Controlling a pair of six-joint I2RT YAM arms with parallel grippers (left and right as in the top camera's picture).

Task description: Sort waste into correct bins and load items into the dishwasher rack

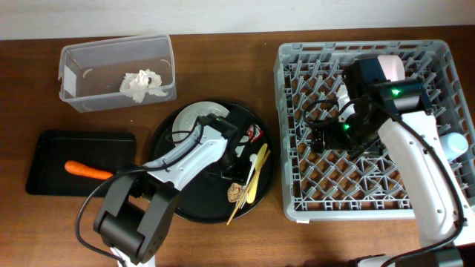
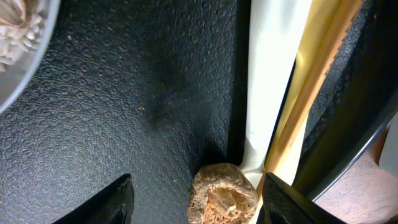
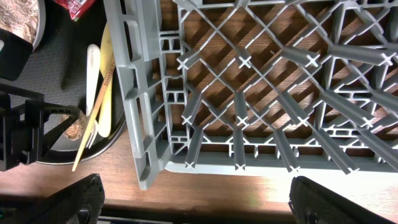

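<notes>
Wooden table (image 1: 22,119): tissues (image 1: 142,84) in tub (image 1: 68,55), carrot (image 1: 89,170) in tray (image 1: 52,148)

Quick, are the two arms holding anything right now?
Left gripper: open, fingers either side of the brown scrap, not gripping it.
Right gripper: open, empty, above the dishwasher rack.

Both arms wear white shells between black joints. The left arm (image 1: 189,152), beside the rack (image 1: 286,148), carries a looping black cable (image 1: 95,194); the right arm (image 1: 415,159), above the rack, shows two green lights (image 1: 397,92) on black housings.
</notes>
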